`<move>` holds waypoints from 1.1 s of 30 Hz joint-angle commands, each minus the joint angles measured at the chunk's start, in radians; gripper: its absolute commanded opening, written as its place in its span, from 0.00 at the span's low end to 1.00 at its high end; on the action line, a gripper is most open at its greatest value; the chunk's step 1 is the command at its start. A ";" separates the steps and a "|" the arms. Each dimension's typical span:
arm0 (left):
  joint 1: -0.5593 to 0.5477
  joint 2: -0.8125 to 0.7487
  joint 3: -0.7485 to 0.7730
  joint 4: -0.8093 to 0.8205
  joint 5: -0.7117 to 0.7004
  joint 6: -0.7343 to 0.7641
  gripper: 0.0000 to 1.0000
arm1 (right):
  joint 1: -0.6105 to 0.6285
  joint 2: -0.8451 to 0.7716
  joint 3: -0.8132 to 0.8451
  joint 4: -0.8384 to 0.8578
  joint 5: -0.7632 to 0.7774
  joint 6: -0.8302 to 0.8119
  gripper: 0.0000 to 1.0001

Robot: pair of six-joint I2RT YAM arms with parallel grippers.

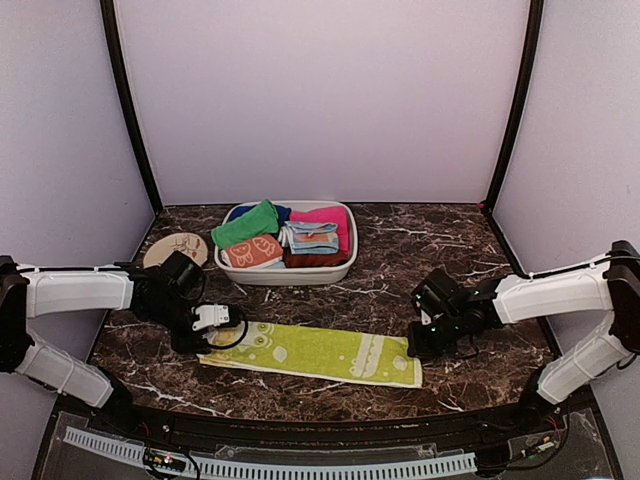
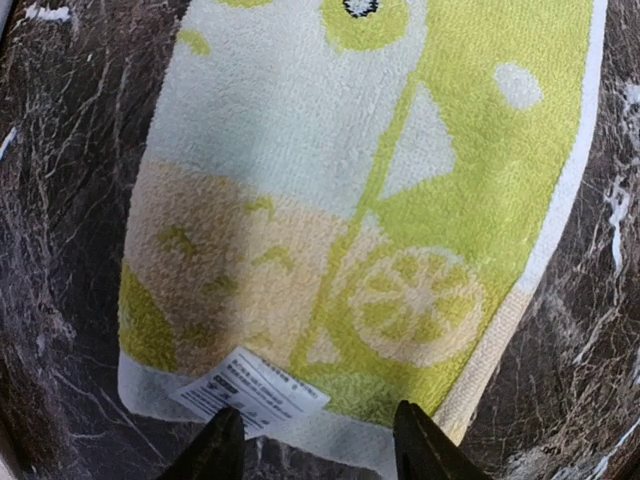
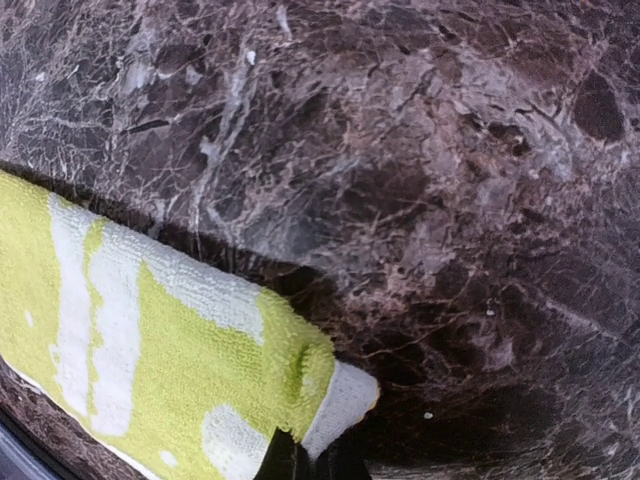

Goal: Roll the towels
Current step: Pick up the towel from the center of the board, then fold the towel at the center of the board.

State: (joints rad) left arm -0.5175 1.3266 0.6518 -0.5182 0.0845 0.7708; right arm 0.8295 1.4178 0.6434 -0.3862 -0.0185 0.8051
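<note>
Top external view, item one: printed towel (image 1: pixel 310 352), mostly yellow-green with white shapes. Laid out flat as one long strip on table (image 1: pixel 420 260), running from the left fingertips across to the right fingertips.

Left wrist view: left gripper (image 2: pixel 322 445) low over the towel's short end, fingers (image 2: pixel 222 445) apart, nothing between them. Towel hem just ahead of the tips. White label (image 2: pixel 250 392) sewn at that hem, touching or just beside the left-hand finger's tip. Lemon-slice print ahead of the other finger. Bare marble to either side of the fingers.

Right wrist view: right gripper (image 3: pixel 315 462) at the strip's opposite end, fingers together, the white corner of the printed towel pinched at the tips. That corner slightly raised, with a shadow on the marble beneath it. Rest of the cloth trailing away to one side of the fingers, dark marble ahead.

Item two: green towel (image 1: pixel 245 224), plain bright green, bundled in the left end of basket (image 1: pixel 345 268), well beyond both sets of fingertips.

Same basket, also: orange cloth (image 1: pixel 253 252) with white pattern, blue cloth (image 1: pixel 312 238), pink cloth (image 1: pixel 325 215).

Beyond the left fingers, beside the basket: round tan disc (image 1: pixel 175 248), flat on the table.
</note>
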 commanded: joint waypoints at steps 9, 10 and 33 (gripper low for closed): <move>0.060 -0.087 0.103 -0.141 0.030 0.007 0.54 | -0.117 -0.169 0.108 -0.364 0.154 -0.076 0.00; 0.060 -0.093 0.108 -0.152 0.036 0.006 0.54 | -0.130 -0.180 0.125 -0.397 0.173 -0.088 0.00; 0.199 -0.178 -0.001 -0.108 0.033 0.070 0.49 | 0.147 0.344 0.887 -0.520 -0.047 -0.212 0.00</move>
State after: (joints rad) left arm -0.3332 1.1637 0.6800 -0.6434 0.1196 0.8280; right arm 0.9245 1.6569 1.4261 -0.9207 0.0139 0.6029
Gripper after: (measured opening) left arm 0.495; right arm 0.009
